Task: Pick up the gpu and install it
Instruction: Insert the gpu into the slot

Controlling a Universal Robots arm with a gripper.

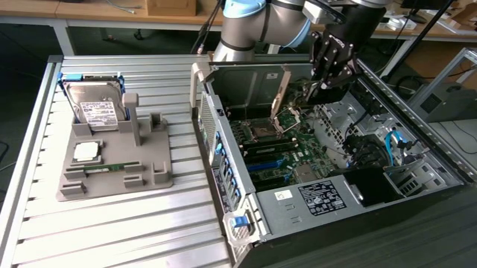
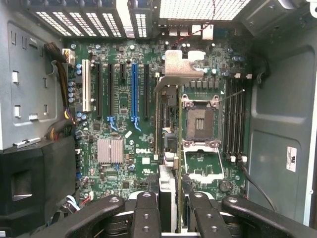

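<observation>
The gpu [image 2: 167, 129] sits clamped edge-on between the fingers of the tool [image 2: 169, 201], its pale metal bracket [image 1: 281, 96] pointing down into the open computer case [image 1: 417, 139]. It hangs over the green motherboard [image 2: 119, 124], between the blue slot [image 2: 133, 91] and the processor socket [image 2: 200, 121]. On the worktop [image 1: 111, 223] at the exterior view's left, a grey tray [image 1: 111, 167] holds a hard drive [image 1: 95, 106] and a memory stick [image 1: 104, 167]
</observation>
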